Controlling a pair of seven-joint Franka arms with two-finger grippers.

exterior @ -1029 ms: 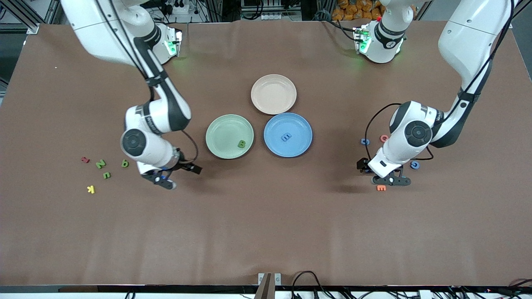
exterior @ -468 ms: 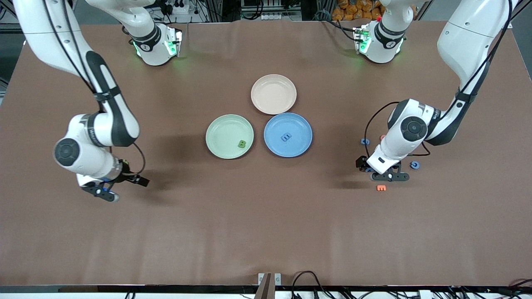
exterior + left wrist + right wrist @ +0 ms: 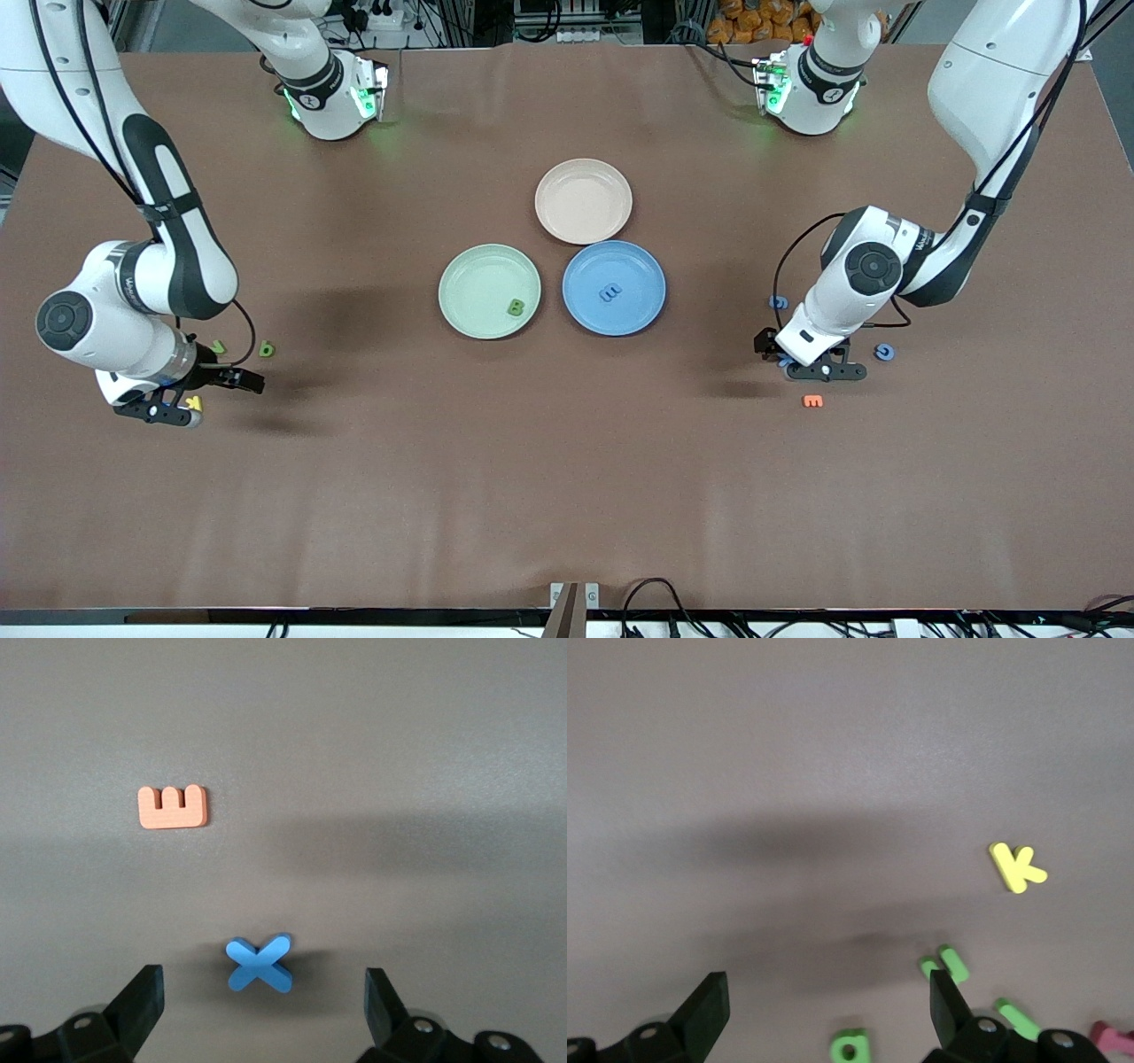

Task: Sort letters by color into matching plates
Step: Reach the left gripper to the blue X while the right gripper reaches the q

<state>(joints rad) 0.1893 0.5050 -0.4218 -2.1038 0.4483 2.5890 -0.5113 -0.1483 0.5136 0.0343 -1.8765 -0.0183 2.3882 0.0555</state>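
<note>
Front: green B [image 3: 515,307] on green plate [image 3: 469,275]; blue E [image 3: 609,291] on blue plate [image 3: 638,310].

Left wrist: left end effector [image 3: 262,1010] wide open, empty, over blue X [image 3: 258,963]; orange E [image 3: 172,807] near.

Right wrist: right end effector [image 3: 824,1014] open, empty, over desk [image 3: 833,753]; yellow K [image 3: 1017,867], green letters [image 3: 945,964] below.

A beige plate [image 3: 583,200] is set on the brown table [image 3: 567,478], close to two other plates. An orange E [image 3: 812,401] is laid flat near the left arm's end (a yellow K [image 3: 1017,867] lies toward the right arm's end).
</note>
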